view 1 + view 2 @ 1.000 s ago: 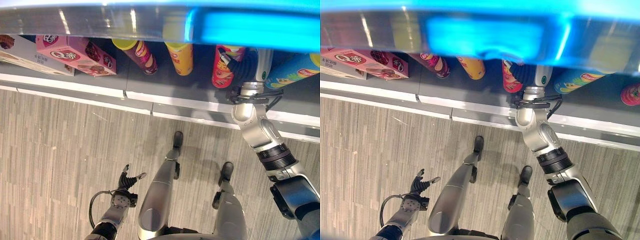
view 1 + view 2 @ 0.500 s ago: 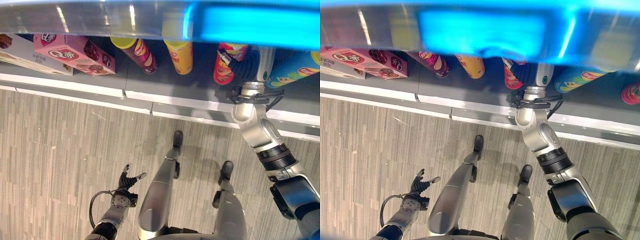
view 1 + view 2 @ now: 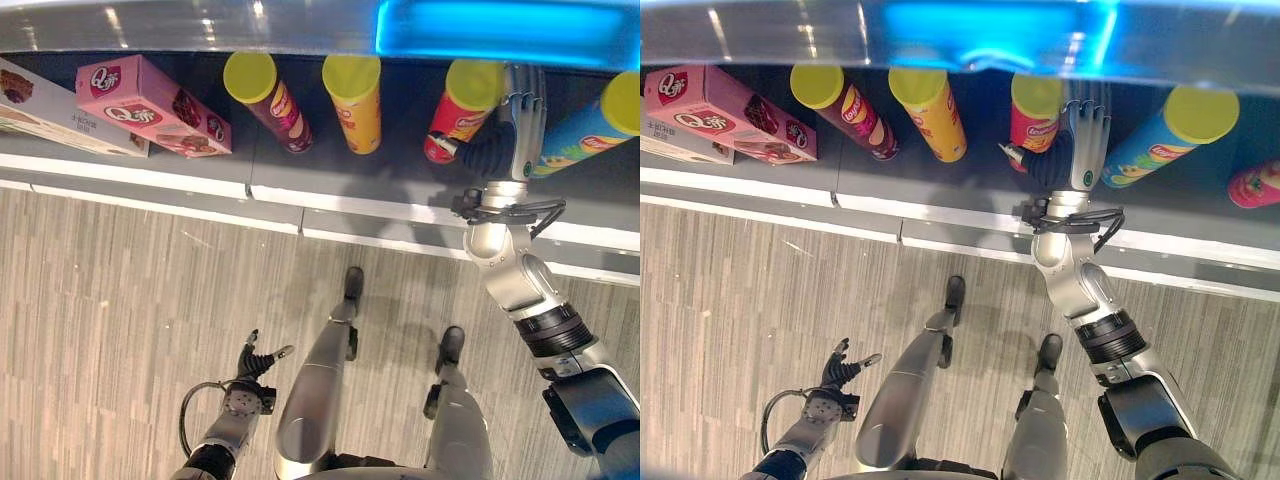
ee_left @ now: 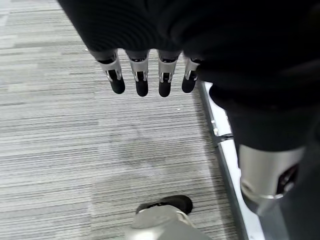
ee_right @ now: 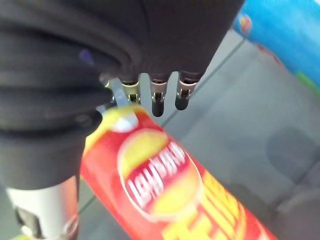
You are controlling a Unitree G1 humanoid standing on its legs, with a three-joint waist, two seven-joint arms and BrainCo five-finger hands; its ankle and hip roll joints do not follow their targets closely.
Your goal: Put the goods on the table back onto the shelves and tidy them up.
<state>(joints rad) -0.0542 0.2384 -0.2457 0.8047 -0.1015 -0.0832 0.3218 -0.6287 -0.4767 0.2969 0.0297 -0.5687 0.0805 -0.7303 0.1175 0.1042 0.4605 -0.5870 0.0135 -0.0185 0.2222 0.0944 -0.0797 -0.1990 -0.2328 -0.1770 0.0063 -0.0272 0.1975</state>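
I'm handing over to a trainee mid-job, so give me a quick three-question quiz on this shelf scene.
1. True or false: the right hand is up at the shelf beside the red can.
2. Which can stands at the left end of the row? A) maroon can B) yellow can C) blue can
3. Fill in: the left hand hangs low over the ____, fingers straight.

Key: 1 true; 2 A; 3 floor.
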